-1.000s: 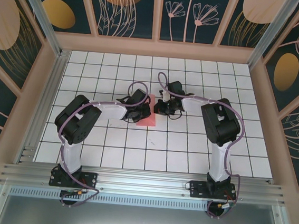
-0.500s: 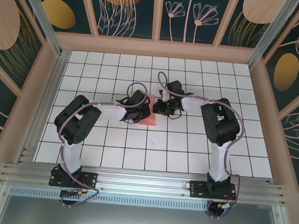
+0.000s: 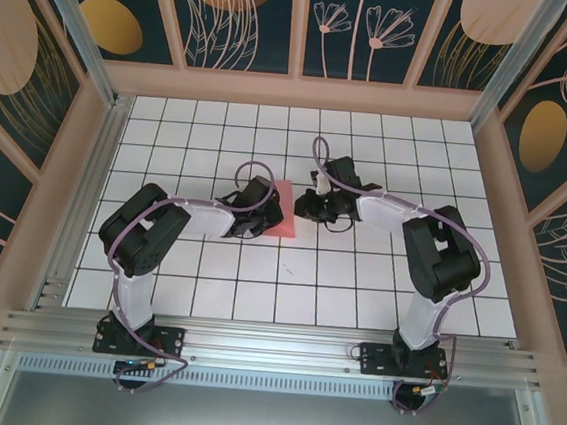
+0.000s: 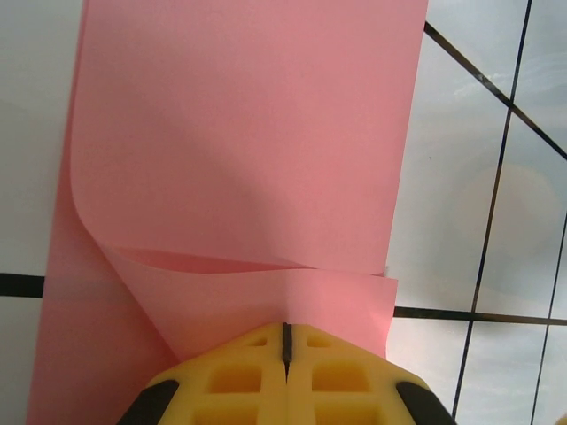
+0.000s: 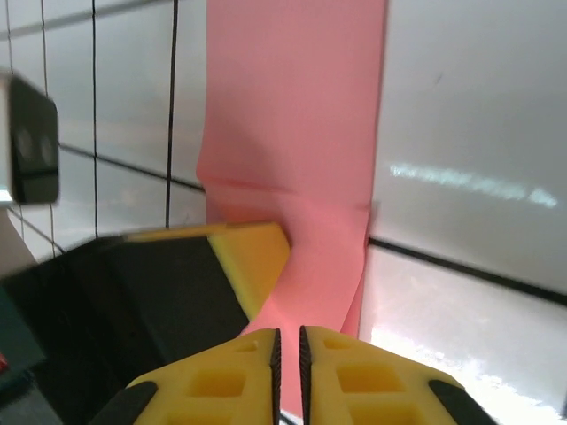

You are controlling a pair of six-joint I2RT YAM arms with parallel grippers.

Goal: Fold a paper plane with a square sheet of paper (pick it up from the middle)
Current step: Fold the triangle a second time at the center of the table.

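The square sheet of paper (image 3: 286, 205) is salmon-pink and lies folded into a narrow strip on the white tiled table (image 3: 208, 266), between the two grippers. My left gripper (image 3: 263, 219) is shut on a raised flap at the strip's left side. In the left wrist view the yellow fingertips (image 4: 257, 354) meet on that flap of the paper (image 4: 248, 159). My right gripper (image 3: 310, 209) hovers at the strip's right side. Its jaws (image 5: 290, 350) stand a narrow slit apart over the paper (image 5: 297, 133), with nothing between them. The left gripper's finger (image 5: 252, 261) shows beside them.
Wooden walls with patterned panels enclose the tiled table on three sides. An aluminium rail (image 3: 271, 347) carrying both arm bases runs along the near edge. Open tiles lie in front of the paper and to both sides.
The right gripper has parted slightly and its arm has swung outward to the right, elbow now farther right. The left gripper stays shut on the paper, shifted slightly nearer.
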